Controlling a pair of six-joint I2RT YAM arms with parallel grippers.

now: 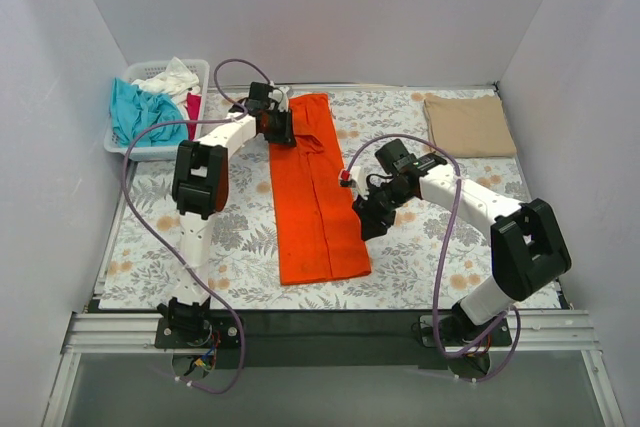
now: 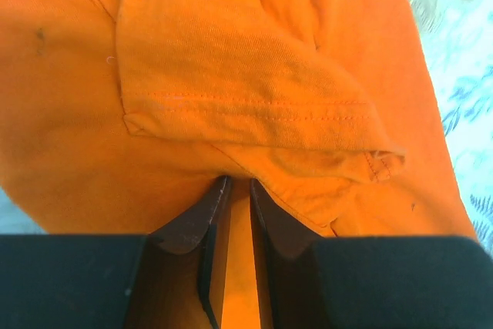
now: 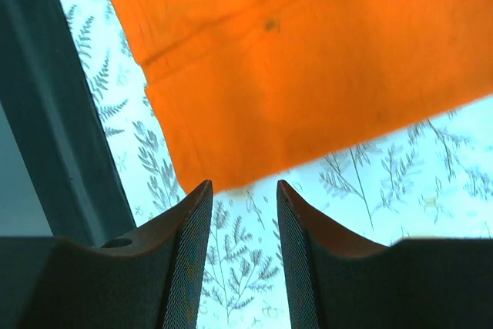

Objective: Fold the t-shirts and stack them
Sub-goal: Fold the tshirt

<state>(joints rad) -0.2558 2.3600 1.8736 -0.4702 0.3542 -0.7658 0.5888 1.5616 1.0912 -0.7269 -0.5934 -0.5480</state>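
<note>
The orange t-shirt (image 1: pixel 315 192) lies on the table folded into a long strip running front to back. My left gripper (image 1: pixel 281 129) is at its far left corner. In the left wrist view its jaws (image 2: pixel 239 181) stand narrow with orange cloth beneath them, under a folded sleeve (image 2: pixel 254 98). My right gripper (image 1: pixel 368 219) hovers just off the shirt's right edge. In the right wrist view it (image 3: pixel 243 184) is open, with only tablecloth between its fingers and the orange hem (image 3: pixel 308 75) beyond the tips. A folded tan t-shirt (image 1: pixel 470 125) lies at the back right.
A white slatted basket (image 1: pixel 135 147) at the back left holds teal (image 1: pixel 135 112), white (image 1: pixel 170 79) and pink-red (image 1: pixel 193 104) t-shirts. A floral cloth (image 1: pixel 430 267) covers the table. White walls close in the left, back and right sides. A dark strip (image 3: pixel 54 113) runs along the near edge.
</note>
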